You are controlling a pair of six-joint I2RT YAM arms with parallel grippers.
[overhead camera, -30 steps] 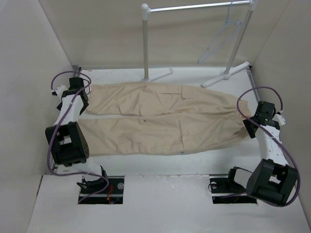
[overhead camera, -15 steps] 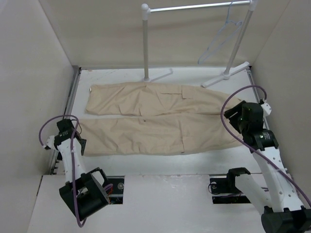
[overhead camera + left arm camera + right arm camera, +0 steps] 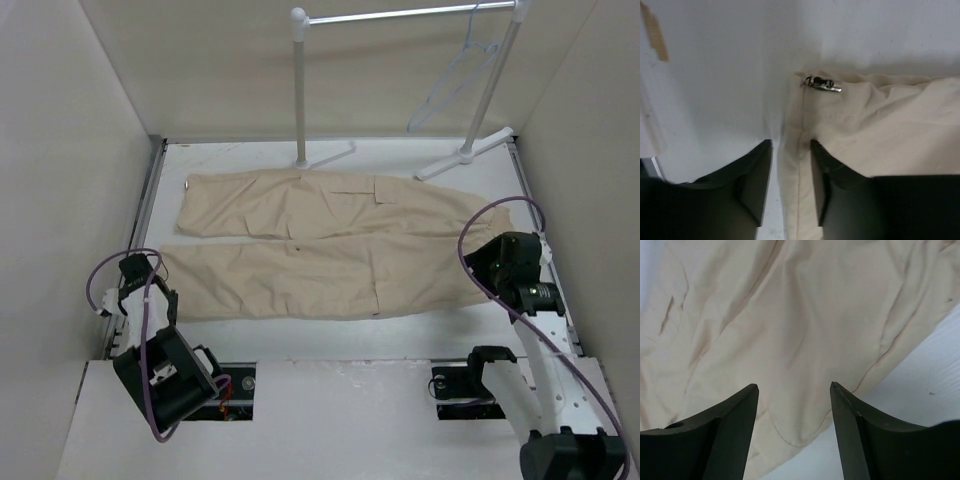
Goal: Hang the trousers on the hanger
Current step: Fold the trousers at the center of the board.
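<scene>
The beige trousers [image 3: 330, 245] lie flat and spread across the table, lengthwise from left to right. The thin whitish hanger [image 3: 455, 75] hangs from the rail at the back right, well away from both grippers. My left gripper [image 3: 158, 292] is at the near left corner of the trousers. In the left wrist view it [image 3: 791, 145] is open, with the cloth edge [image 3: 880, 125] lying between its fingers. My right gripper [image 3: 488, 268] is over the right end of the trousers. In the right wrist view it [image 3: 794, 386] is wide open well above the cloth [image 3: 790, 315].
A white garment rail stand [image 3: 299, 90] stands at the back, its feet on the table behind the trousers. Beige walls close in on the left and right. A small metal zip pull [image 3: 822, 85] sits at the cloth edge ahead of my left gripper.
My left arm has swung from the far left end of the trousers to the near left corner. My right arm has drawn in and risen over the right end.
</scene>
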